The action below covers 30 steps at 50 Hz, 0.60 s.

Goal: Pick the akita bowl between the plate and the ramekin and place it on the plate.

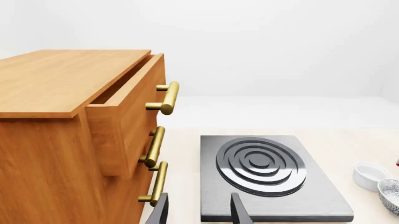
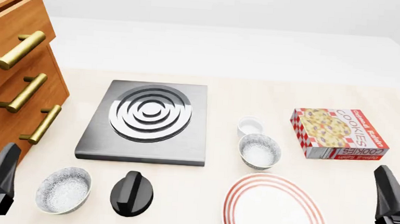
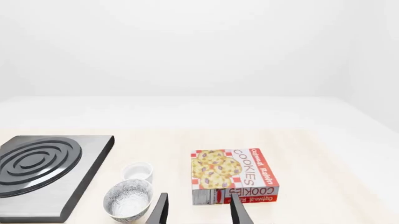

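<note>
Pale wood-look bench (image 2: 258, 63) in a plain white room – wooden drawer unit (image 2: 7, 79) at far left, grey hotplate (image 2: 147, 122) mid. Akita bowl (image 2: 259, 150) sits between ramekin (image 2: 251, 127) & plate (image 2: 276, 209), upright. Left tool (image 1: 198, 210) & right tool (image 3: 198, 210) both spread open w/ nothing held.

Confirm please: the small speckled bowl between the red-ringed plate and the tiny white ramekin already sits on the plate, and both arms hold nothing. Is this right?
Not quite. The small speckled bowl is not on the large red-ringed white plate; it stands on the table beyond the plate's far rim, next to the tiny plain white ramekin, as the front view shows. The rest holds: both arms hold nothing.
</note>
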{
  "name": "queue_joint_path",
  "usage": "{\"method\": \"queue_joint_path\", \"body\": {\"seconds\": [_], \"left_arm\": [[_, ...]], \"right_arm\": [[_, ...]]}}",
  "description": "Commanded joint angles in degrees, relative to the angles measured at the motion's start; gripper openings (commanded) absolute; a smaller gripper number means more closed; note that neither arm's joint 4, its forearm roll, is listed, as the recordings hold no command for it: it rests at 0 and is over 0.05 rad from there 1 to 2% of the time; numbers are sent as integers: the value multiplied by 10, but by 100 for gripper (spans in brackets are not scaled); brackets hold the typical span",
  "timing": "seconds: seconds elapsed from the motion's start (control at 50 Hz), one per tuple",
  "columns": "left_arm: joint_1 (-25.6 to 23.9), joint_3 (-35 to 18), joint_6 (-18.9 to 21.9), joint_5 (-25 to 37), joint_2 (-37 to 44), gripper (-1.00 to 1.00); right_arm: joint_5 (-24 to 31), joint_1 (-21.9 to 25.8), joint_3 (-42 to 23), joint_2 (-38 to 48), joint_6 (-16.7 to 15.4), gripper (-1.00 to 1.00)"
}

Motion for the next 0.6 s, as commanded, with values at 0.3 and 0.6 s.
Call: {"method": "queue_joint_path", "body": {"seconds": [0.3,0.6], "left_arm": [[0,0,0,0,0,100],[0,0,0,0,0,100]], "right_arm": [[38,30,-30,-1,-30,100],[239,117,-318,9,-92,100]]}}
